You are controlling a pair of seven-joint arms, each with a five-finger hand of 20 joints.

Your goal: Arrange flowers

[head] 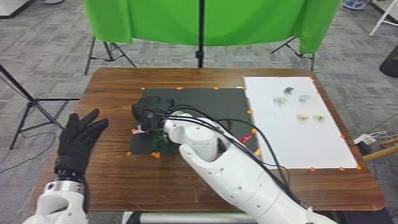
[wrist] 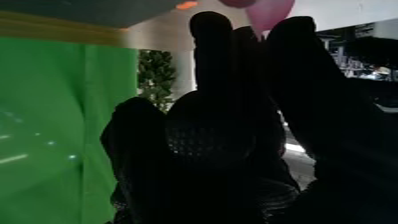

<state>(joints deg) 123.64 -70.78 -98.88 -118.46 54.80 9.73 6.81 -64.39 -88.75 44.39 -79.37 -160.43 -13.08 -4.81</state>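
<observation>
Head view, and the robot's left hand [head: 78,142] lies over the desk [head: 115,180] close by its left edge, fingers straight and spread well apart, pointing toward the far edge. Its right arm comes in across the near right part of the desk, slanting up over the dark mat [head: 209,97] with loose black cables [head: 233,141] draped along it. The right hand [head: 151,107] is over the mat's left part; I can't tell whether it is clamped on something or just near it. Between that hand and the near left corner of the mat there's a small pink piece [head: 138,131], right by the mat's left edge, and a dark green piece [head: 160,142] beside it. A little red piece [head: 246,138] sits near the mat's right edge, on the other side of the arm. Over toward the desk's right edge is a white sheet [head: 293,145]: a small dark curled piece [head: 289,90] and two pale greenish ones [head: 304,98] are nearer the far right corner, with two cream-orange ones [head: 303,117] closer in. Orange bits [head: 156,155] dot the borders of mat and sheet. From the right wrist view, a pink petal-like shape [wrist: 269,14] is just by the black glove, though contact is hard to judge, and green cloth [wrist: 40,125] hangs beyond.
</observation>
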